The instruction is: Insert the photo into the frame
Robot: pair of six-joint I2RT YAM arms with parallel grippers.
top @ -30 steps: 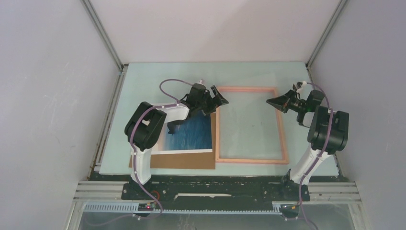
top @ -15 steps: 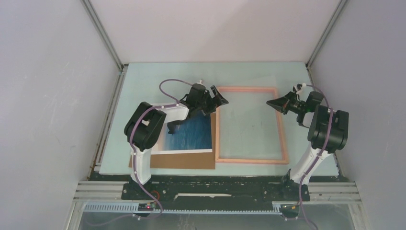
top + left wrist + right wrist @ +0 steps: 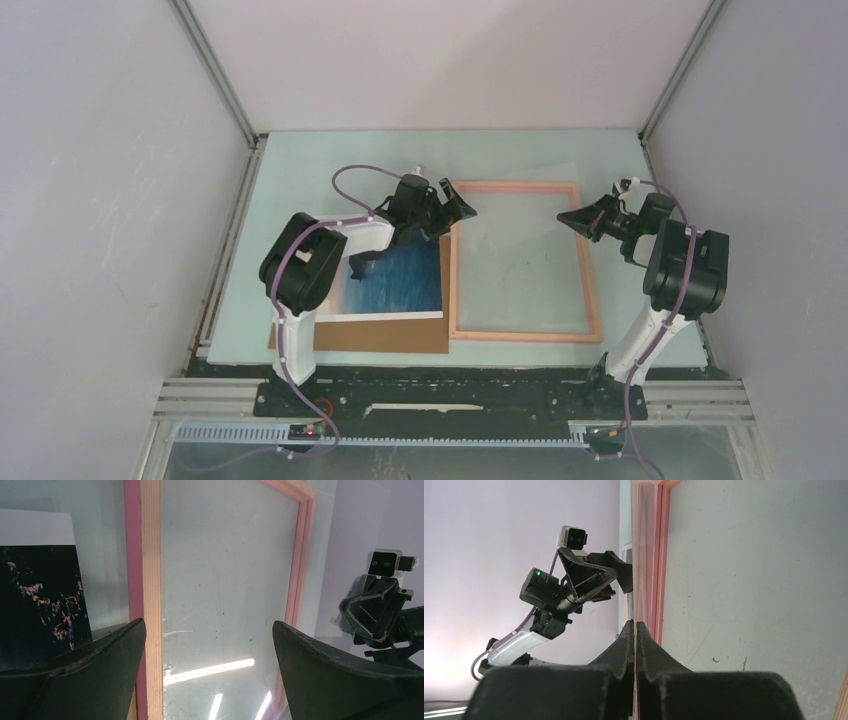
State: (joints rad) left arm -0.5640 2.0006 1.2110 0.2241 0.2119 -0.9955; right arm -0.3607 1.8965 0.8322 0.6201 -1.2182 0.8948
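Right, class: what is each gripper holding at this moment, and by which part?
The left gripper is open, holding nothing. The right gripper, shut, seems to pinch a clear sheet by its edge over the frame.

The frame [image 3: 150, 580] is seen as smooth, matt wood, and its clear pane [image 3: 225, 570] is marked by fine scratches and glossy reflections. The photo [image 3: 400, 285] is printed on paper. The cardboard sheet [image 3: 390, 337] is left matt. The left hand [image 3: 208, 625] and right hand [image 3: 635, 622] are moulded in matt black plastic.
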